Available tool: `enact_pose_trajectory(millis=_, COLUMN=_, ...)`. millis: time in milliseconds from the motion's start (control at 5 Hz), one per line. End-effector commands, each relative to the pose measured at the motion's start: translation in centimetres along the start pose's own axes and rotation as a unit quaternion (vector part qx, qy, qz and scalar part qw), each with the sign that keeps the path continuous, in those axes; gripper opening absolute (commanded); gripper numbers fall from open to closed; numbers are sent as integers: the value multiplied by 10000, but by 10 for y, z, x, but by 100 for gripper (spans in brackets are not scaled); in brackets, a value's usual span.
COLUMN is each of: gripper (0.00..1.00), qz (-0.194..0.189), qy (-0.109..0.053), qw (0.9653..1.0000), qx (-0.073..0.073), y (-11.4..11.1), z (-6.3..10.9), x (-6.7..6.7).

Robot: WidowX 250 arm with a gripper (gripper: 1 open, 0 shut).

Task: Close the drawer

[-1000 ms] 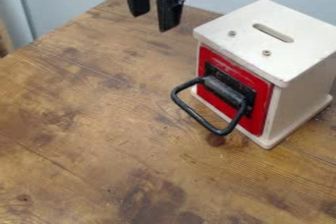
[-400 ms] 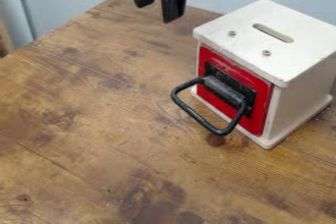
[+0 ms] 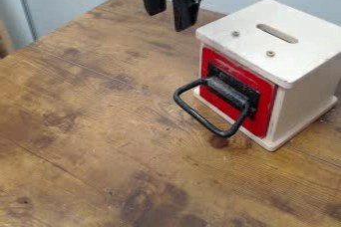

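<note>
Wooden table (image 3: 107,121), pale wooden housing (image 3: 273,47) at its right, slot on top. Gripper (image 3: 170,22) above far side, fingers spread, nothing between; near the housing, apart. Red drawer (image 3: 253,82) sits in housing's front; its black loop handle (image 3: 213,119) points toward lower left. Long axis unclear.

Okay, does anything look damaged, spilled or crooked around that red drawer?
Nothing stands out: the red drawer front sits in its pale housing, and I see no spill on the wooden table.
</note>
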State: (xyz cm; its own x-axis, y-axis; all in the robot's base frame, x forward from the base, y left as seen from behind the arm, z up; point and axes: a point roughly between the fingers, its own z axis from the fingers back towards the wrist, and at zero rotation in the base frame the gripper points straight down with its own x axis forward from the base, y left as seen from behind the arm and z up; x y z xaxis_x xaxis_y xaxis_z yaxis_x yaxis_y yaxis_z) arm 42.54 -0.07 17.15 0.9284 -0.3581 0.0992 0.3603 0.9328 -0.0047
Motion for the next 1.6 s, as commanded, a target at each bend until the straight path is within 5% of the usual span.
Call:
enact_pose_trajectory(millis=0, gripper=100, qz=29, qy=-266, qw=9996, qx=128, y=-6, z=24, x=1)
enact_pose_trajectory(millis=600, gripper=100, qz=160, qy=-560, qw=9979, qx=293, y=-5, z=38, x=-2)
enact_pose_trajectory(millis=1400, gripper=100, qz=156, qy=-366, qw=9991, qx=123, y=-10, z=23, x=-4)
